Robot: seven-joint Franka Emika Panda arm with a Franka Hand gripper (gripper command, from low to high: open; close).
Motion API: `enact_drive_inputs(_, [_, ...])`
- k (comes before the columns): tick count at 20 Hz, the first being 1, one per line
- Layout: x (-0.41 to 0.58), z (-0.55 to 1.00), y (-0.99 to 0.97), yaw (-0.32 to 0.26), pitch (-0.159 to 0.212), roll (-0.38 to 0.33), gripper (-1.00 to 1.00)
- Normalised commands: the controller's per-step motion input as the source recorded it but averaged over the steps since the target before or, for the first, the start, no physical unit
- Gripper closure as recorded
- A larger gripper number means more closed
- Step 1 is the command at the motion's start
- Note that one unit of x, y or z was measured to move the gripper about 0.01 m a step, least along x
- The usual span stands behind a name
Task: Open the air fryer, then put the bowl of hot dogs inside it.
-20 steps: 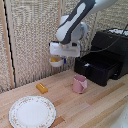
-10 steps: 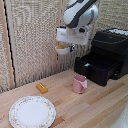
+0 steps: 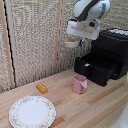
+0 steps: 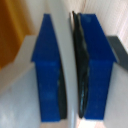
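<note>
One bowl (image 3: pixel 73 43) hangs high over the worktop (image 3: pixel 95 105), its rim pinched in the closed pincer (image 3: pixel 75 36); carry it level, then lower gently into the air fryer's (image 3: pixel 107 57) open drawer.

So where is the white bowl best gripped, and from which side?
By its rim, from above: the bowl opens upward and its wall is thin, so one finger fits inside, one outside. The gripper holds it that way now, with the hot dogs inside.
</note>
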Motion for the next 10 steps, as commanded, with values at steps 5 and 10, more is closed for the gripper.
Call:
enact_drive_inputs(5, [-0.202,0.0,-0.61,-0.14,-0.066,0.119,1.0])
enact_drive_inputs(10, [-0.264,-0.02,-0.6,-0.156,-0.003,0.115,1.0])
